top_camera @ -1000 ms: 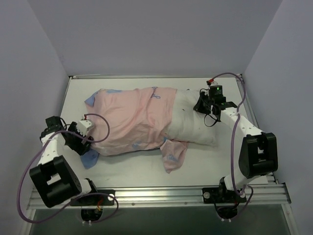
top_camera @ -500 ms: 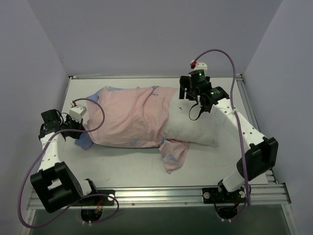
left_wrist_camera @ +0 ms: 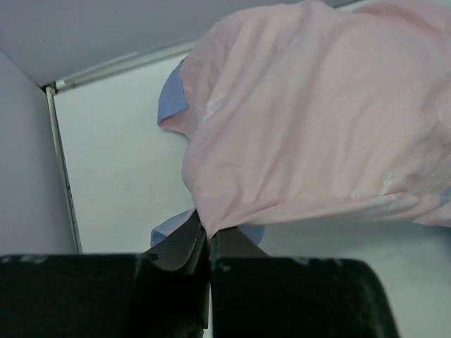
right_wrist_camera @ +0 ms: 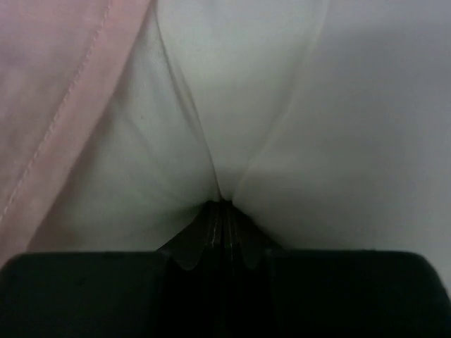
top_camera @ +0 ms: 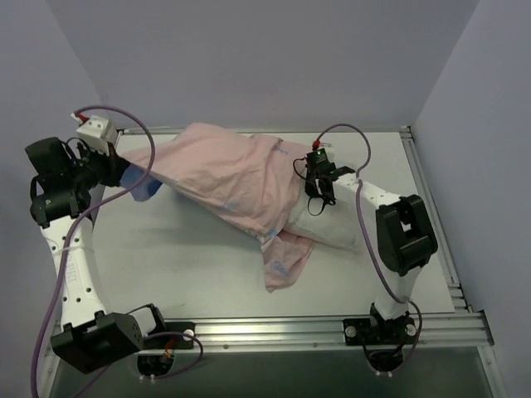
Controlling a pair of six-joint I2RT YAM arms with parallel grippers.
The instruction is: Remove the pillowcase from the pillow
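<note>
The pillowcase, pale pink side out with blue showing at its left end, hangs stretched and lifted off the table from the left. My left gripper is raised at the far left, shut on that end. In the left wrist view its jaws pinch a fold of the pink cloth. The white pillow sticks out of the case's right end and lies on the table. My right gripper presses down on it near the case's mouth, shut on a pinch of white pillow fabric. The pink hem lies just left of it.
A loose flap of the pillowcase trails toward the front. The white table is bounded by a metal rail at the front and by walls on the left, back and right. The left arm stands close to the left wall.
My left gripper shut on the case's left end, then rose and pulled it up and back-left. My right gripper moved left along the pillow, opened, then shut on it near the case's mouth.
</note>
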